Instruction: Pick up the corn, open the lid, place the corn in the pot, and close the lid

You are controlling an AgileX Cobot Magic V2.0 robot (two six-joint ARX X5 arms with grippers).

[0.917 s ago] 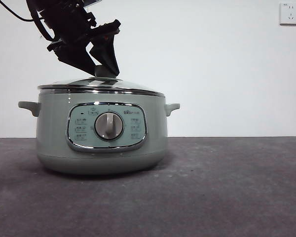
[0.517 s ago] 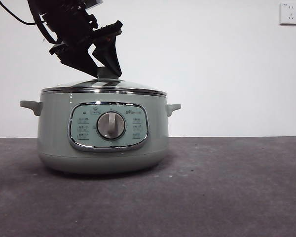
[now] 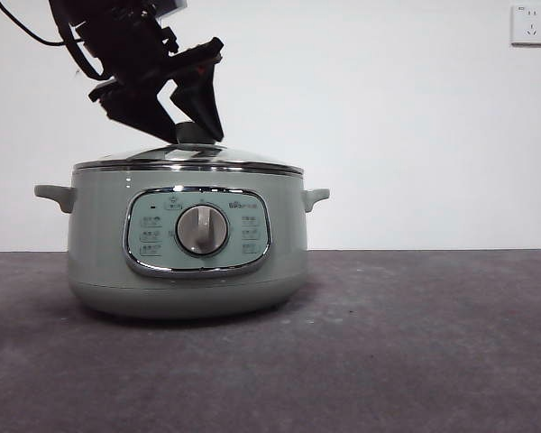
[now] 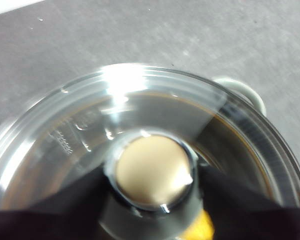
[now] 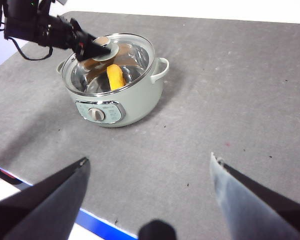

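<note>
fingers, left gripper: two black jaws opening around the knob of the lid, one at each side of it, as the left wrist view shows. in the front view the same gripper comes down from above at a slant onto the knob.

fingers, right gripper: jaws wide apart, holding nothing, waiting well away from the pot.

lid: glass, metal rim; seated level on the pot, rim to rim, with no gap to be seen in the front view.

corn: inside the pot, seen through the glass in the right wrist view; a yellow edge of the corn also shows under the lid in the left wrist view. it lies below the left fingers and to one side of the knob, parted from them by the glass.

step in hand, as judged: closing the lid, at or near its end.

handling note: part the jaws evenly, so that neither drags the knob sideways. withdraw along the line of approach, clear of the rim. no downward push seems needed, since the lid appears seated.
</note>
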